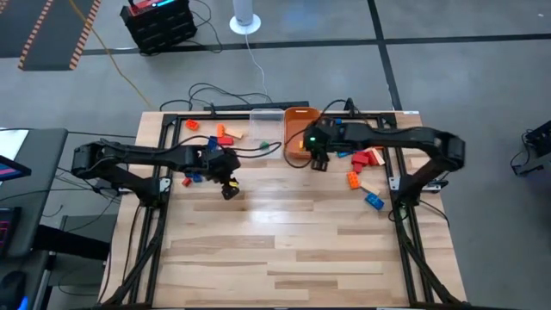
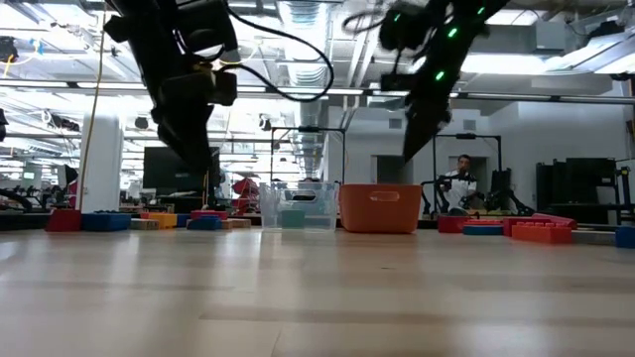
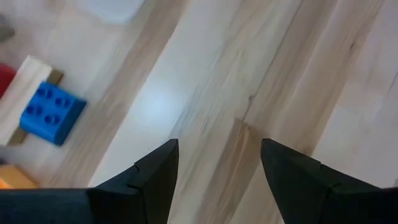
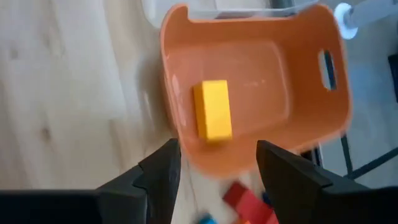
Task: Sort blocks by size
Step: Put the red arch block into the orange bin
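The right gripper [image 4: 217, 171] has its fingers spread wide with nothing between them, hanging over the near rim of the orange tub [image 4: 180, 134] at the far middle of the table. Below, a yellow block [image 4: 212, 109] lies flat on the tub floor, apart from the fingers, so the drop reads as done. Beside the tub on its left stands a clear tub [image 1: 267, 123], which seems to hold one green piece. To do this step well, the right arm should lift straight up clear of the rim before swinging away, so a finger does not catch the wall and drag the tub. The next pick would likely come from the right pile [image 1: 363, 172], a loose scatter of red, orange, blue and plain wood blocks just right of the tub; choosing a block that lies apart from its neighbours and closing across its short sides would make the grip surer. The left gripper [image 3: 217, 168] hovers over bare table [image 3: 249, 74] at left centre, fingers also wide and empty. Near it lie a blue block [image 3: 51, 114] touching a wood bar [image 3: 22, 93], part of the left pile [image 1: 211, 133] toward the far left.
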`<state>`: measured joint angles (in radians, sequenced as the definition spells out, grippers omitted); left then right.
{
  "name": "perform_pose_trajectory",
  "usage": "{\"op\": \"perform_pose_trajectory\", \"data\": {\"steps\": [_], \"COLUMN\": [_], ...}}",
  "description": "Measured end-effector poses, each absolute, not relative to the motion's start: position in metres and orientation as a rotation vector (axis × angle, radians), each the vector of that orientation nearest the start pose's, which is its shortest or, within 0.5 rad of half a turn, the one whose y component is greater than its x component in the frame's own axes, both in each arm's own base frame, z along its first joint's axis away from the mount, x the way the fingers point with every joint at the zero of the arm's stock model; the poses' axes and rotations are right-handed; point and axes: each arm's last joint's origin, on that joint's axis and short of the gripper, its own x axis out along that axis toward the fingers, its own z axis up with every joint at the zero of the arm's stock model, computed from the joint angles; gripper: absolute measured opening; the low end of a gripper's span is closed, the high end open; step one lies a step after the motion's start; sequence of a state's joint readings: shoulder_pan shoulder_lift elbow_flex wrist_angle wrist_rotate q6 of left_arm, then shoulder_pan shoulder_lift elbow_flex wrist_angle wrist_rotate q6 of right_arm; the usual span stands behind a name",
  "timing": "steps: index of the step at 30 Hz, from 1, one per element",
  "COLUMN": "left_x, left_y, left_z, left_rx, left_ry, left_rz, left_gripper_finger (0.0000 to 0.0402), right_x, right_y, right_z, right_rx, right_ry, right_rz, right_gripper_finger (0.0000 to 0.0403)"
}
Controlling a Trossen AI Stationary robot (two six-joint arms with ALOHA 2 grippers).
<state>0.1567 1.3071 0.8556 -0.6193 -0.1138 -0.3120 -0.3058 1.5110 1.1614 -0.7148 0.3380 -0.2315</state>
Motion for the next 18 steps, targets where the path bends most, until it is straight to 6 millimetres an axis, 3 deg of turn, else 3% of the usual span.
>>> {"op": "perform_pose_trajectory", "data": {"steps": [4, 10, 18], "left_x": [0.24, 0.241, 0.247], "left_y": [0.039, 0.035, 0.035], "left_z": [0.22, 0.221, 0.224], "left_rx": [-0.29, -0.251, -0.244], "left_ry": [1.041, 1.021, 0.96], "left_rz": [0.421, 0.447, 0.44], "left_gripper_finger": [0.0223, 0.0223, 0.0223], "right_x": [0.252, 0.212, 0.204], "right_y": [-0.095, -0.093, -0.12], "right_z": [0.265, 0.25, 0.215], "right_rx": [-0.191, -0.105, 0.031], "right_ry": [1.096, 1.077, 1.093], "right_rz": [-0.492, -0.57, -0.682], "right_gripper_finger": [0.0239, 0.0239, 0.0239]}}
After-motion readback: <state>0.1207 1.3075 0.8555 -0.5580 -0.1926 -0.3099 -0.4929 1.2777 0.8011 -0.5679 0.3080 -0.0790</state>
